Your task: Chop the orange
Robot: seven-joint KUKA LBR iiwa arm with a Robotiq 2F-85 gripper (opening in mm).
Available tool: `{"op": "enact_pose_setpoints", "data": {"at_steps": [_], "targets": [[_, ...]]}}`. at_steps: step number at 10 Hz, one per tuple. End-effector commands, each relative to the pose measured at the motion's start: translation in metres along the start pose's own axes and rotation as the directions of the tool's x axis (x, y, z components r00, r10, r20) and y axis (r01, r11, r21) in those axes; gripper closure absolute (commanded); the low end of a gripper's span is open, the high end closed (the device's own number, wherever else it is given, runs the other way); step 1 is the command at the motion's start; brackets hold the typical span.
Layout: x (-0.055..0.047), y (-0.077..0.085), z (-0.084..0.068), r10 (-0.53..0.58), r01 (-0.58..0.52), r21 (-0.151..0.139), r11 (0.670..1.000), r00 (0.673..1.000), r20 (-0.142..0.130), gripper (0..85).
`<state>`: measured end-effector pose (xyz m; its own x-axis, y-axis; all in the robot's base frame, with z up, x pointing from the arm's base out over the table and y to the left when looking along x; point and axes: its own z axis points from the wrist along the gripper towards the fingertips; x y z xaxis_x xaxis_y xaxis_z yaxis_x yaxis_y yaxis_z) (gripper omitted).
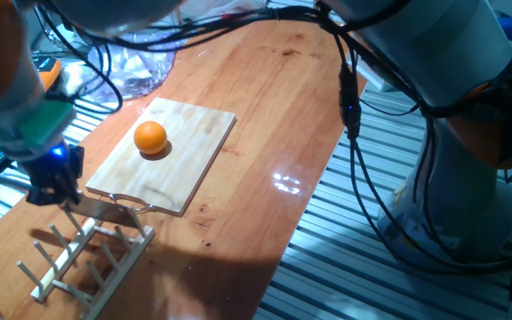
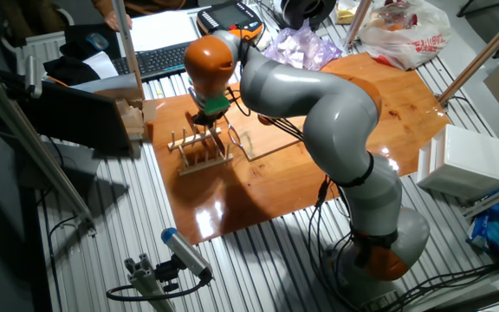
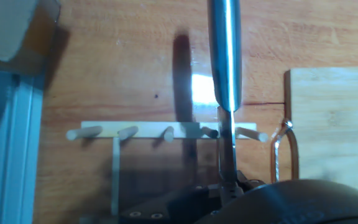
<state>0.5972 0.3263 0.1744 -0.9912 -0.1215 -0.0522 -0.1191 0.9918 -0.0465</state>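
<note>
The orange (image 1: 150, 137) sits whole on the pale wooden cutting board (image 1: 185, 151), toward its far half. My gripper (image 1: 56, 184) is left of the board's near corner, above a wooden peg rack (image 1: 87, 253), and is shut on a knife (image 1: 105, 211). The blade points toward the board's near edge. In the hand view the knife (image 3: 225, 62) shows edge-on, running away from my gripper (image 3: 227, 186) over the rack's pegs (image 3: 166, 132), with the cutting board (image 3: 334, 118) to the right. In the other fixed view the arm hides part of the orange.
A metal loop handle (image 3: 283, 152) sticks out from the board's near edge. A clear plastic bag (image 1: 140, 67) lies beyond the board. A keyboard (image 2: 158, 56), an orange-and-black device (image 2: 232, 16) and a filled bag (image 2: 401, 35) crowd the table's far end.
</note>
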Motion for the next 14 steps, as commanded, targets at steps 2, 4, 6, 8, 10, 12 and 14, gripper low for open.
{"op": "enact_pose_setpoints", "data": {"at_steps": [2,4,6,8,10,12,14], "targets": [[0.001,-0.003,-0.021,0.007,-0.007,-0.001,1.000,1.000,-0.008,85.0],[0.003,-0.020,-0.032,-0.011,0.011,-0.005,1.000,1.000,-0.004,85.0],[0.004,-0.033,-0.036,-0.013,0.013,0.010,1.000,1.000,0.008,85.0],[0.006,-0.049,-0.034,-0.042,0.041,0.040,0.998,0.999,0.021,85.0],[0.005,-0.065,-0.034,-0.070,0.069,0.044,0.997,0.997,0.027,85.0],[0.004,-0.074,-0.033,-0.111,0.108,0.072,0.992,0.993,0.035,85.0],[0.001,-0.079,-0.028,-0.120,0.117,0.073,0.990,0.992,0.037,85.0]]}}
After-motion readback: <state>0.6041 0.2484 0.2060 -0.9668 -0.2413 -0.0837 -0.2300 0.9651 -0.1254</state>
